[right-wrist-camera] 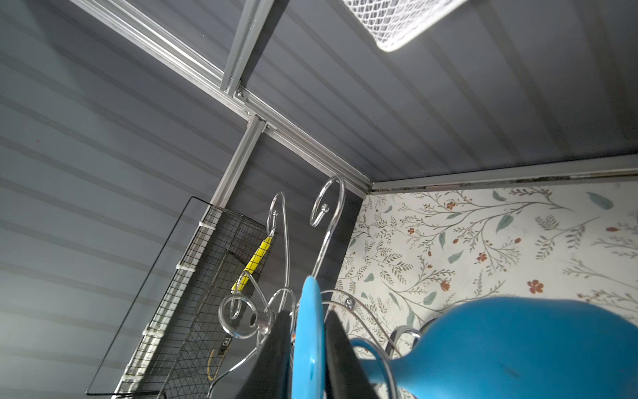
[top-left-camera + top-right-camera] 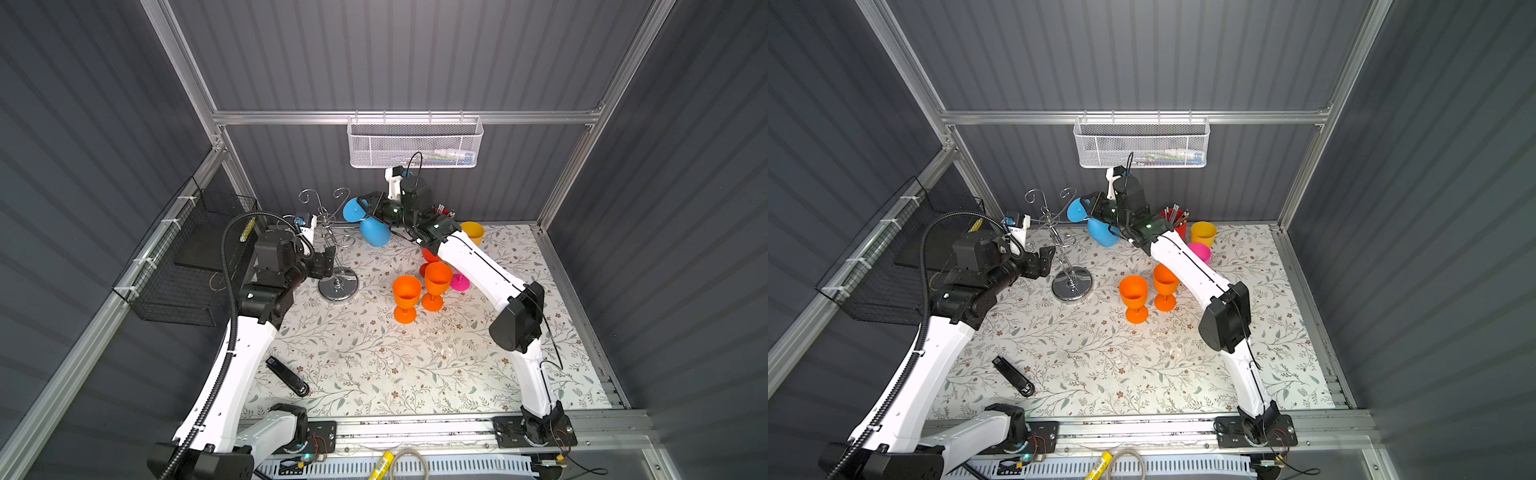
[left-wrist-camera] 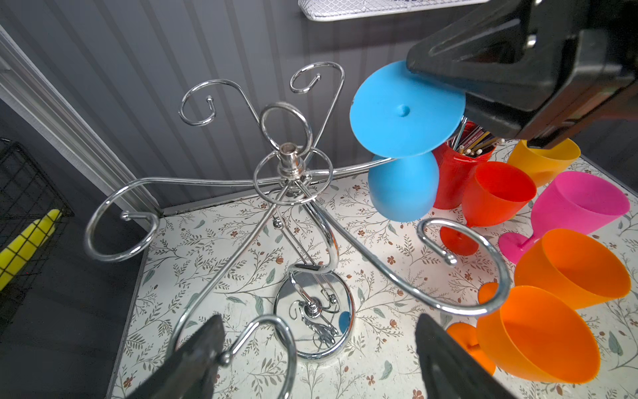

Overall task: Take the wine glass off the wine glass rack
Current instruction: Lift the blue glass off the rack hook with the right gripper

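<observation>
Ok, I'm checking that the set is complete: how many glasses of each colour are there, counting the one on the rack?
blue glass: 1
orange glasses: 2
red glass: 1
pink glass: 1
yellow glass: 1
Total: 6

Floral table (image 2: 374, 374) bears rack (image 2: 338, 284), goblets (image 2: 406, 297), black device (image 2: 287, 376).
</observation>
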Tool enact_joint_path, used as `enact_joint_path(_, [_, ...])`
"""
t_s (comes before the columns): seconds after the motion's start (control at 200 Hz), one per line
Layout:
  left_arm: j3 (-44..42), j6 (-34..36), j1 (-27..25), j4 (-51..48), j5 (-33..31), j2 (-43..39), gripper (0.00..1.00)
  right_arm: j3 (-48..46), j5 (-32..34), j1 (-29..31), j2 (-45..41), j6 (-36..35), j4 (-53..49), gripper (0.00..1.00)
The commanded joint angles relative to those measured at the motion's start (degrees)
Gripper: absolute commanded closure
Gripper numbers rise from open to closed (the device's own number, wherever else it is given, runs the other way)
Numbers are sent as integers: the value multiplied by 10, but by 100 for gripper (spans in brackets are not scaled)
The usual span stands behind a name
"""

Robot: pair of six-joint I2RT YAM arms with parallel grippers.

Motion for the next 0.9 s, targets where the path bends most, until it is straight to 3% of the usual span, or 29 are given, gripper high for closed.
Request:
enact_joint_path(0.0, [-17,0,-7,-34,17,10,14,-3,-12,-1,1,38,16,86])
enact_joint_path(0.255, [-18,1,-8,-34,16,8,14,-5,-5,-1,-2,60,28,99])
enact_joint_path(0.896, [-21,3,-8,-34,8,13,14,-137,20,-3,-106,57,91,100])
